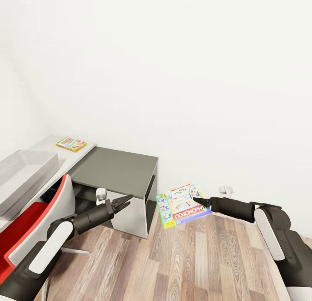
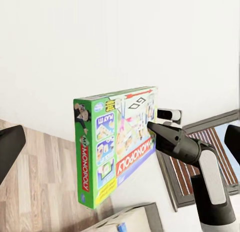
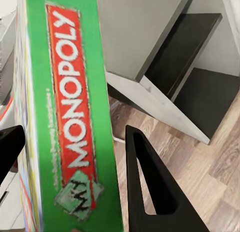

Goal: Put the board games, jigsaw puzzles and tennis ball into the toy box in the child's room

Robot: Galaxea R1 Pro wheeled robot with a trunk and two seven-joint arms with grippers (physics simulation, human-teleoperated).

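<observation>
Two flat printed game boxes: the green-white-red Monopoly box point(image 1: 184, 204) clamped in the right gripper point(image 1: 196, 201) above the wood floor point(image 1: 173, 262), one yellow-green-red box point(image 1: 71, 143) on the pale grey desk point(image 1: 82, 155); left gripper point(image 1: 125, 201) spread, empty

The toy box point(image 1: 19, 175) is running off the side of the head view, so only part of it is showing. The red chair point(image 1: 26, 231) beside the toy box is getting cut off too. The yellow board game point(image 1: 71, 143) past the toy box is looking too small to read (just bright blotches). The Monopoly box point(image 3: 70, 117) is hiding one finger's contact in the right wrist view.
</observation>
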